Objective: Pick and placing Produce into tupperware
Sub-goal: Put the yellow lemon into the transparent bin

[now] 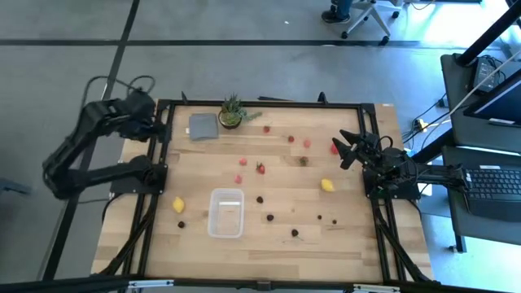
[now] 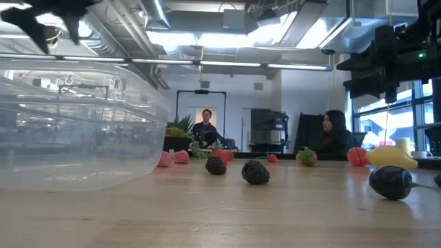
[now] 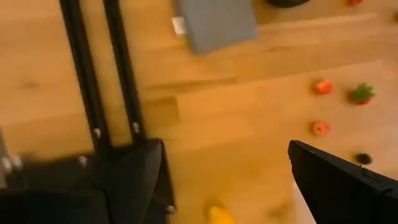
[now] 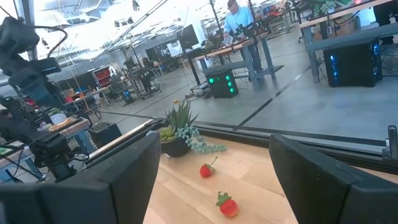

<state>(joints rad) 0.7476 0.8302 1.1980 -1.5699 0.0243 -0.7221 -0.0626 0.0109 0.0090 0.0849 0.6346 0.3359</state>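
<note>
Around the tub [image 1: 225,212] produce lies scattered; right end effector [image 1: 345,150] hovers spread beyond it, left end effector [image 1: 155,122] spread, empty.

Overhead, table-level, two wrist-mounted — shared tabletop [image 1: 269,175]

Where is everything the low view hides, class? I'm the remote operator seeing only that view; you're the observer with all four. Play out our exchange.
Observer: From above, the tupperware sits left of the table's centre, with a yellow lemon on its left side.
Operator: Where's the right end effector?
Observer: The right end effector hovers open at the right edge, beside a red strawberry.
Operator: And the left?
Observer: The left end effector is open, off the left edge, near the grey square.
</note>
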